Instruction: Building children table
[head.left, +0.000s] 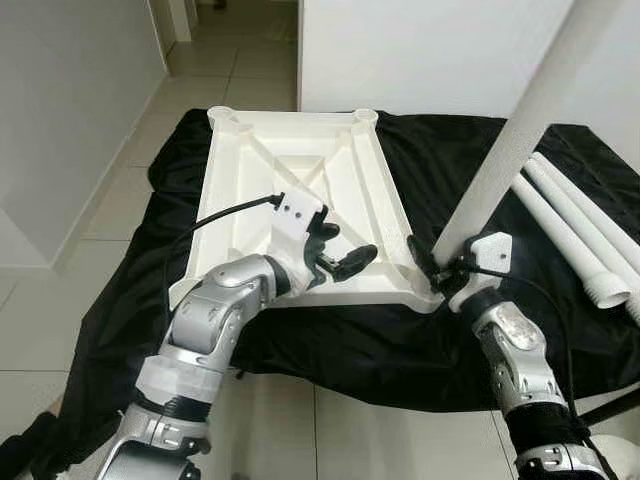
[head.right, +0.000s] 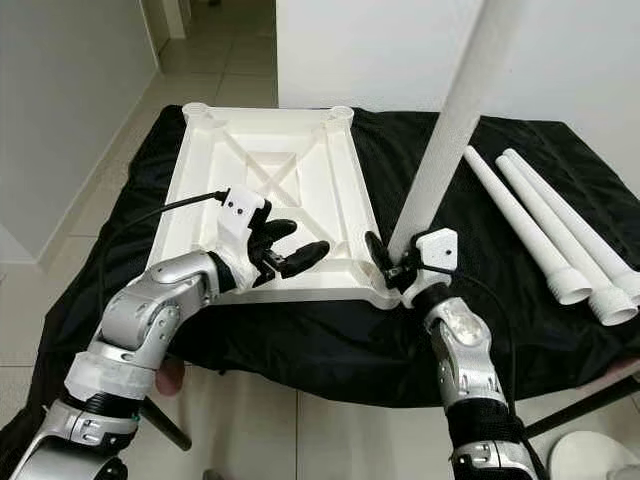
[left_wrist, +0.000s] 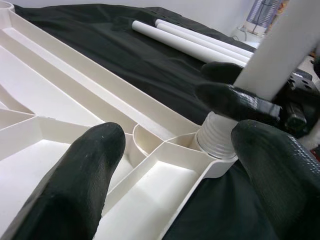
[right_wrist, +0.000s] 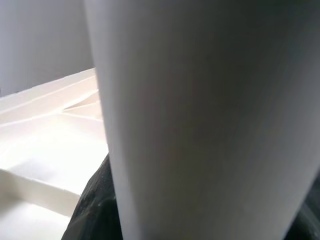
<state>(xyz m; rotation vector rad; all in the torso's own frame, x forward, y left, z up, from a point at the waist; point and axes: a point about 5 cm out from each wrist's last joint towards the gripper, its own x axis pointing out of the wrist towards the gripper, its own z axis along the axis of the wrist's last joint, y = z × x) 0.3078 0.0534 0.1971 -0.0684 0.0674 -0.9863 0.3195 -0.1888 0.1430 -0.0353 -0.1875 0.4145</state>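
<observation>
Starting left of the tabletop (head.left: 300, 170), pale floor tiles (head.left: 60, 330) run along a grey wall (head.left: 60, 120). Now the tabletop itself: white plastic, flipped underside up on a black cloth (head.left: 130, 300), ribs and corner sockets showing. The left gripper (head.left: 335, 255) hovers over its near edge, fingers (left_wrist: 65, 190) spread wide and holding nothing. Move to the tabletop's near right corner and there's the action: a white leg (head.left: 520, 120) stands in that socket, leaning away from the tabletop, its threaded end (left_wrist: 216, 136) sitting in the hole. The right gripper (head.left: 435, 265) is clenched around the leg low down, just above the socket. That low grasp looks sensible to me: the tube seems stiff, light and smooth, so it could slip when twisted, and gripped high it would likely wobble. The tabletop looks rigid but light enough to slide on cloth, so bracing the near edge seems wise. Right of the tabletop, three spare legs (head.left: 580, 240) lie together on the cloth, a white wall (head.left: 420, 50) behind
</observation>
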